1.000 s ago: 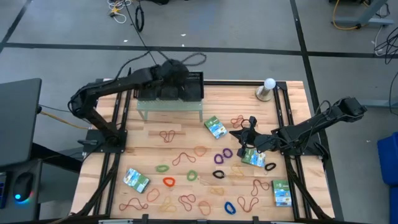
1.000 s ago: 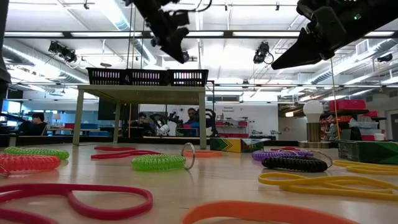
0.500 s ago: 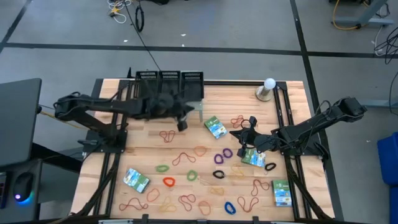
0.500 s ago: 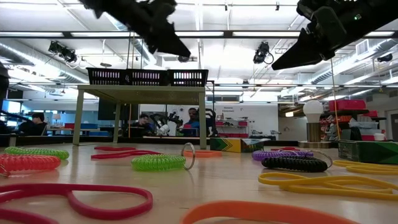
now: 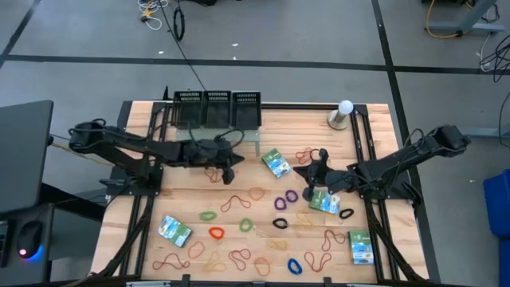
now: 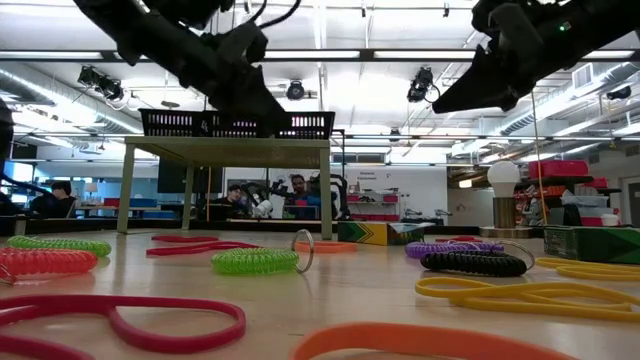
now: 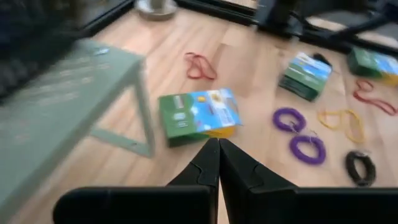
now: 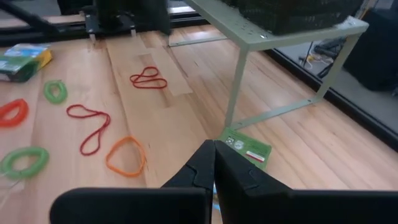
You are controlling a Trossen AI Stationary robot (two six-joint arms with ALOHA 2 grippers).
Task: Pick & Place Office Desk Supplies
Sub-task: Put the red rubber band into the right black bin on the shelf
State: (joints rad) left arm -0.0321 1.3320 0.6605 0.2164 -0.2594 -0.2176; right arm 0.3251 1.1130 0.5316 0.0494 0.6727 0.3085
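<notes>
Lying just ahead of the clenched, empty left hand (image 5: 233, 163), the green-white-blue packet (image 5: 276, 163) is shown on the table (image 5: 374, 139), between it and the clenched, empty right hand (image 5: 306, 172).

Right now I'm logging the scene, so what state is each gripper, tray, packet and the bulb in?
Left gripper: shut, holding nothing, above the table near the shelf.
Right gripper: shut, holding nothing, raised.
Mesh trays: on top of the shelf, upright.
Packet by the shelf: lying flat, untouched.
Rubber bands: scattered loose on the table.
Light bulb: upright on its base, unlit.
</notes>
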